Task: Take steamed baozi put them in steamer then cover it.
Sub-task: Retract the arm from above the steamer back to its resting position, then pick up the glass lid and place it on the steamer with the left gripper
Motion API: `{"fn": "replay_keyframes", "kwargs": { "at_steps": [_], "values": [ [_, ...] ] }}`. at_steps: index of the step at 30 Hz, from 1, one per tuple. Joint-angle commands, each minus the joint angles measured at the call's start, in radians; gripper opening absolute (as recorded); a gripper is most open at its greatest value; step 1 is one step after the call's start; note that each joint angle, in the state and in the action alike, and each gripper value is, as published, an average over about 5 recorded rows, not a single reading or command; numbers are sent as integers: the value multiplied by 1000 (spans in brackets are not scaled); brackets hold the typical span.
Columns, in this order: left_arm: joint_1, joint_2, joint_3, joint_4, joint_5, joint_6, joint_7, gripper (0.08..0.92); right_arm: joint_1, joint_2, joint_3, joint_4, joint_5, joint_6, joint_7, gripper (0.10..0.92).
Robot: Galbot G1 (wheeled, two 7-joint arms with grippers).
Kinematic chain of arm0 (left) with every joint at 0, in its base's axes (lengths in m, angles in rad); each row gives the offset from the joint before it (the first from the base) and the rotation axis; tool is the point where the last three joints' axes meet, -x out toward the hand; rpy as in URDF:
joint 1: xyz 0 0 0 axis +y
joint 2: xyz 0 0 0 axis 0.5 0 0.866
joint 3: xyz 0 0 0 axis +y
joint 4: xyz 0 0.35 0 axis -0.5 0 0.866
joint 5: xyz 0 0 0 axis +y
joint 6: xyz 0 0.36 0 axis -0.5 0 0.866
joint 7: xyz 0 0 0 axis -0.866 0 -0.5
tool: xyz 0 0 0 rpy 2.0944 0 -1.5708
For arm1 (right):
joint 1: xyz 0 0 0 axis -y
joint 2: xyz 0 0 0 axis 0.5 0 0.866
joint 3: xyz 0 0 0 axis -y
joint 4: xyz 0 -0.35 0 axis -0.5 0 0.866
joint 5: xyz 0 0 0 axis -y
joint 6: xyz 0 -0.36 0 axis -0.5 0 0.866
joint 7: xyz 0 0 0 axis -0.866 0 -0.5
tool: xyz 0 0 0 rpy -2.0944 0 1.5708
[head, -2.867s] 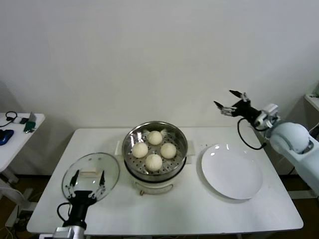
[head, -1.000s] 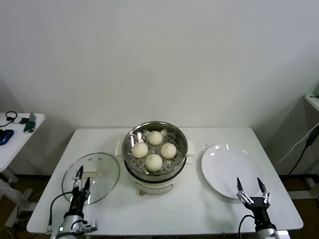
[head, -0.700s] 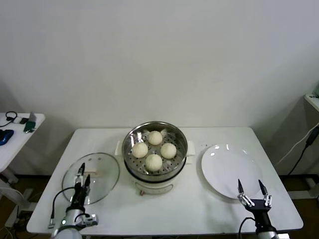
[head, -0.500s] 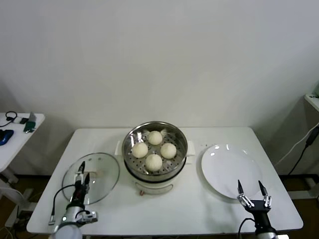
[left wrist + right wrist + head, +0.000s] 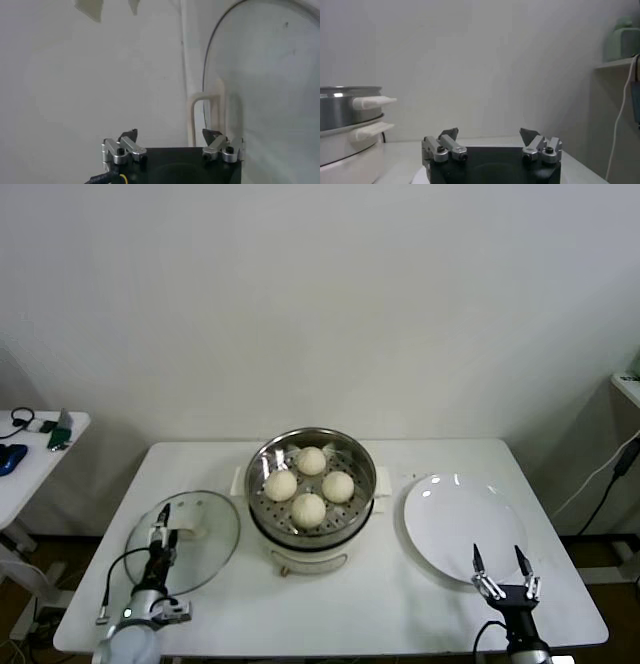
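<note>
Looking down from our head, we see all four steamed baozi already sitting in the steamer in the middle of the table. So we think the job left is to put the cover on.

The cover lies flat on the table to the left of the steamer, just beside it but not touching. Our left gripper hangs right over the cover's near part, so our left arm is much the closer one. Its fingers are apart and hold nothing. The cover's cream bar handle sits just past the fingertips in the left wrist view. The bar's long way seems to run left to right across the lid, though it is hard to be sure.

Our right gripper waits far off at the near edge of the white plate, fingers apart and empty too.
</note>
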Motion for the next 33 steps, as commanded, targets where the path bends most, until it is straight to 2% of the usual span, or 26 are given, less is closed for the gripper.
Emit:
{"fn": "replay_keyframes", "kwargs": {
  "at_steps": [1,10,22,25,28,33],
  "values": [
    [-26,11,-1,64,6,-11,-17,792,-2,9,2,7,-5,1,0,823],
    [-32,12,-5,97,6,-21,-24,542,-2,19,3,10,-8,1,-2,823],
    [-25,1,-7,68,-33,-27,-43,196,3,29,3,22,-20,-12,2,823],
    [-19,-1,-6,23,-78,-27,-47,146,3,31,3,29,-29,-24,4,823],
    [-6,15,-3,-62,-162,-14,-25,140,1,33,3,35,-47,-36,6,823],
    [36,113,5,-252,-366,63,75,140,3,32,0,31,-81,-57,22,823]
  ]
}}
